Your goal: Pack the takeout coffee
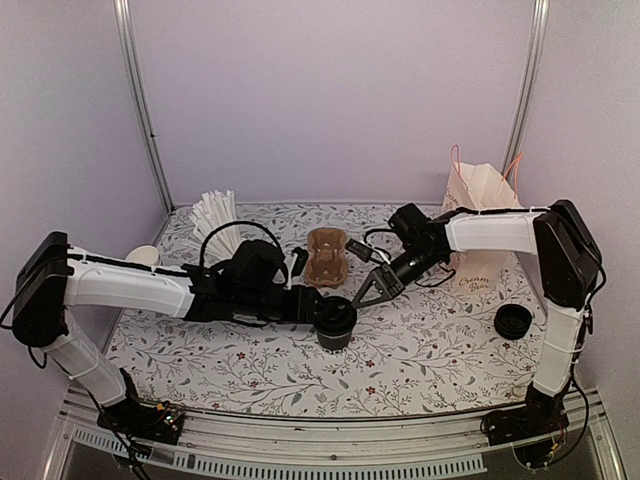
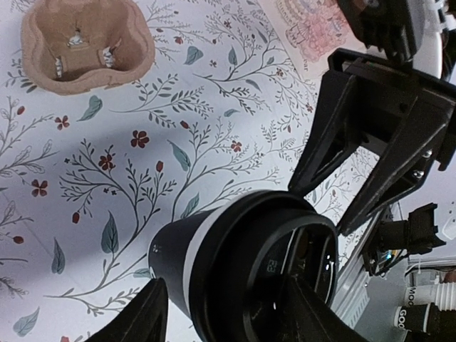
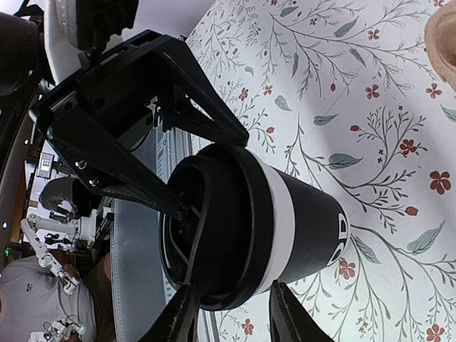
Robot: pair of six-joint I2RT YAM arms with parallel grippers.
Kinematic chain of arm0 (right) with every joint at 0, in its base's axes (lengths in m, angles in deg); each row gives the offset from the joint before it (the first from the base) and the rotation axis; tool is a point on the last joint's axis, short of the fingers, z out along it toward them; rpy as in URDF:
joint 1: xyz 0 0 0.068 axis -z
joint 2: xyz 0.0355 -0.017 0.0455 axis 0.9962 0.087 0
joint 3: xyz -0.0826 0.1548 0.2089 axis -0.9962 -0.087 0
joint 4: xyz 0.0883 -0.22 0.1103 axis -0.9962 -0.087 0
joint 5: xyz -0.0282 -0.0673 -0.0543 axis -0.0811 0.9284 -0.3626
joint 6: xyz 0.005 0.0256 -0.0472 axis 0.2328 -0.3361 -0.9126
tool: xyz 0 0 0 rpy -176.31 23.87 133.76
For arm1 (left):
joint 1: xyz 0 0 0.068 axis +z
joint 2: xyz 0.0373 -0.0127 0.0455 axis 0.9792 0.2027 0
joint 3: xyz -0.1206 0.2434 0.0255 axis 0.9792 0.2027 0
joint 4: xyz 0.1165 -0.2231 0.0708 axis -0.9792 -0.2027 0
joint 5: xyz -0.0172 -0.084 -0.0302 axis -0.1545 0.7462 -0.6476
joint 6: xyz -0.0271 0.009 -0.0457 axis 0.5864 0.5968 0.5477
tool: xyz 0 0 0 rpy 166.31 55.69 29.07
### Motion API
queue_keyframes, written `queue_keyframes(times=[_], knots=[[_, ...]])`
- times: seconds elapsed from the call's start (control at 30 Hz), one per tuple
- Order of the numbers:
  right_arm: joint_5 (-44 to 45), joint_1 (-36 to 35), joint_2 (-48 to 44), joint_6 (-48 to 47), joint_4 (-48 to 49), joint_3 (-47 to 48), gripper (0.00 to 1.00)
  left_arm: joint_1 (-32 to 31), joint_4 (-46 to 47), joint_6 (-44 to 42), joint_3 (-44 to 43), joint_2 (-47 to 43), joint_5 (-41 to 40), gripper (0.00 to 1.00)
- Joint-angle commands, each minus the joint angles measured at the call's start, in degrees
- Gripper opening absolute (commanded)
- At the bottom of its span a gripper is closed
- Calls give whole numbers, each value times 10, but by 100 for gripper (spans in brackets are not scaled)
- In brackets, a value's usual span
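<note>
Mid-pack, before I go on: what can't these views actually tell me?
- Whether the left hand grips the takeout coffee: its black fingers blend into the black lid in both wrist views, and it is too small in the top view.
- Its contents: the lid covers them everywhere.
- Paper bag interior: top view only, where its near side and the right arm block it.

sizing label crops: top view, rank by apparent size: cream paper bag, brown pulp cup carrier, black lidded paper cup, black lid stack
cream paper bag
brown pulp cup carrier, black lidded paper cup: too alike to rank
black lid stack
</note>
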Motion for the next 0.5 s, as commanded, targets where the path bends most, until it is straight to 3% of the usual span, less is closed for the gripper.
queue_keyframes(times=[0.0,0.27,0.47], knots=[[-15,-3,22,1,-8,15,36,10,35,5,14,19,18,57],[16,-3,64,19,-7,17,31,15,58,20,38,47,38,48],[63,-3,115,36,-12,18,24,40,137,74,109,64,80,39]])
